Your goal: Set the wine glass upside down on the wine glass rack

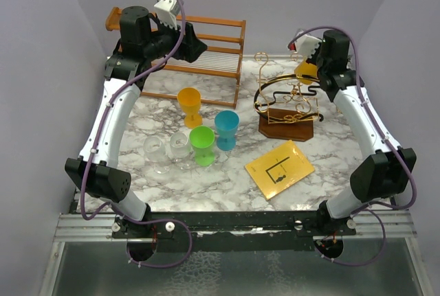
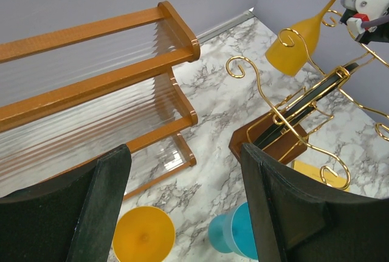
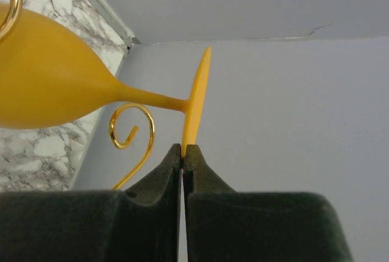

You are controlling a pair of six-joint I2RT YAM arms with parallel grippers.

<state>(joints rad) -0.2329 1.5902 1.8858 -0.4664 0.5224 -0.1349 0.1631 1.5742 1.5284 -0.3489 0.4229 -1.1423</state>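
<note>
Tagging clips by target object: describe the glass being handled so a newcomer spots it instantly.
On the marble table, find the gold wire rack at the right rear. At its top the right gripper is shut on the foot of a yellow wine glass, tilted bowl-low. Unlike the other yellow glass standing by the green glass and blue glass, it is airborne.

Reaches the left arm up toward the far left, with the left gripper (image 2: 185, 149) spread wide and empty. Extends the right arm to the far right, pinching the yellow wine glass (image 3: 48, 86) by its foot rim in the closed right gripper (image 3: 183, 148).
</note>
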